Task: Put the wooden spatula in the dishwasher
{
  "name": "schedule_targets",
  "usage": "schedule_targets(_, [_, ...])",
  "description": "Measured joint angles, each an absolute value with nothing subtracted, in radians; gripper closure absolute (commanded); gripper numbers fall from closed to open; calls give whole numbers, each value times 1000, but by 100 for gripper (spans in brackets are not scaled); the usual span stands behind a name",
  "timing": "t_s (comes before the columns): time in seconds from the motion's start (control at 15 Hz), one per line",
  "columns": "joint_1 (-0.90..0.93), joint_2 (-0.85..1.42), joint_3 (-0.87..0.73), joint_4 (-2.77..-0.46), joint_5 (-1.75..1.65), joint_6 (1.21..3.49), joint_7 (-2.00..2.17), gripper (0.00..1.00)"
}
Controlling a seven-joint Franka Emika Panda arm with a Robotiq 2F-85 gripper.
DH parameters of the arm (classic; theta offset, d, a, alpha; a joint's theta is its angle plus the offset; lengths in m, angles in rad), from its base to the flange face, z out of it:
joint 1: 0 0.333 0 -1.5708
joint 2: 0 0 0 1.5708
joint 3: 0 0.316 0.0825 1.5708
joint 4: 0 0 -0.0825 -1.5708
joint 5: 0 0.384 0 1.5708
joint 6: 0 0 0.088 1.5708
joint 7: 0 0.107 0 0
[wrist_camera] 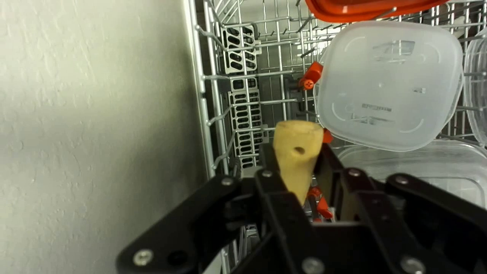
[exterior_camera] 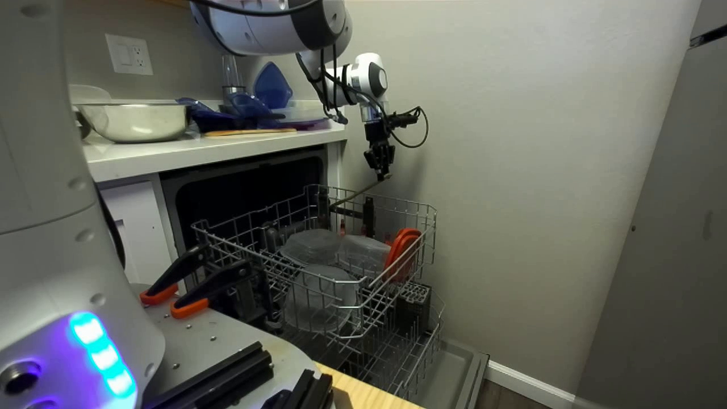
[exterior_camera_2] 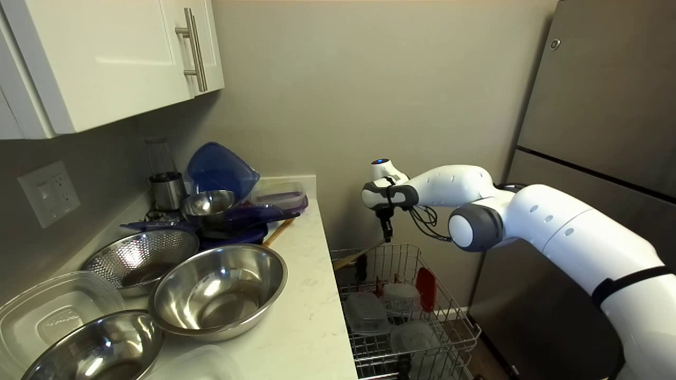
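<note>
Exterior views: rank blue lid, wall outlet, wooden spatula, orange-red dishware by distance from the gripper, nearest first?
In both exterior views, from the gripper:
1. Wooden spatula: in its grip.
2. Orange-red dishware: below, toward picture right.
3. Blue lid: left, at the far end of the counter.
4. Wall outlet: far left, above the counter.

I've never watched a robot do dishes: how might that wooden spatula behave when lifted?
The wooden spatula looks like solid wood, so probably stiff. Being slim, it's likely light. Pinched near one end in the gripper, it could swivel.
</note>
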State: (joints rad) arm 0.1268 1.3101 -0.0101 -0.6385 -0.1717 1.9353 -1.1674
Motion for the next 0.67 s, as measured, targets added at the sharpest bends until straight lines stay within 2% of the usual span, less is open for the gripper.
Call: schedule_targets(0.67, [98, 1401, 29, -639, -162, 2150, -1312, 93])
